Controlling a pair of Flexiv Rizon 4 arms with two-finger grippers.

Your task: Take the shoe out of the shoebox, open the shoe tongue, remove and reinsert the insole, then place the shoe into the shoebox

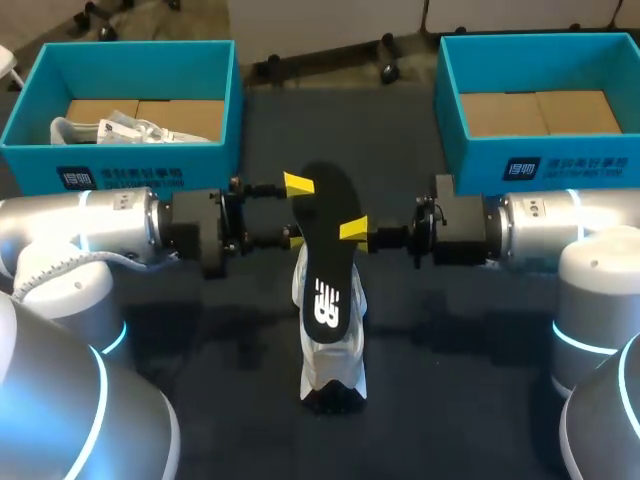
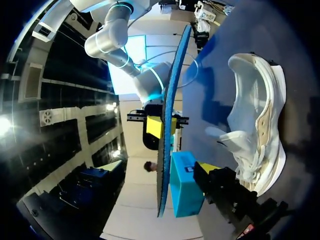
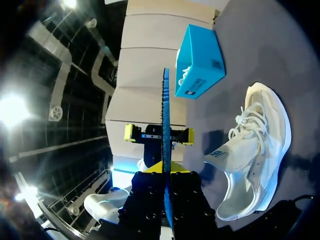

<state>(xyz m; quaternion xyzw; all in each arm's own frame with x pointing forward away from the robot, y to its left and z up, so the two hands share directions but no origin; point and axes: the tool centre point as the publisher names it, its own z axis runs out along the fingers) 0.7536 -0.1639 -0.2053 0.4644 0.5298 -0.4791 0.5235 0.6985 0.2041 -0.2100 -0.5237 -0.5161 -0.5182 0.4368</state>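
- Black insole [image 1: 325, 250] is held above mid tabletop [image 1: 450, 350], right hand [image 1: 353, 231] clenched on its right edge
- Left hand [image 1: 295, 210] is released, fingers spread wide with the insole's far end between them
- White shoe [image 1: 332, 370] lies on the tabletop beneath the insole
- Blue shoeboxes stand far left [image 1: 120, 165] and far right [image 1: 540, 165]

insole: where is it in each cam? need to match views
Head: insole mid-table, flat to the camera, above the shoe, between left gripper and right gripper.
Left wrist: edge-on blue strip ahead of the left gripper, shoe beside it.
Right wrist: edge-on, clamped in the right gripper, shoe beside it.
Shared landmark: the white shoe.
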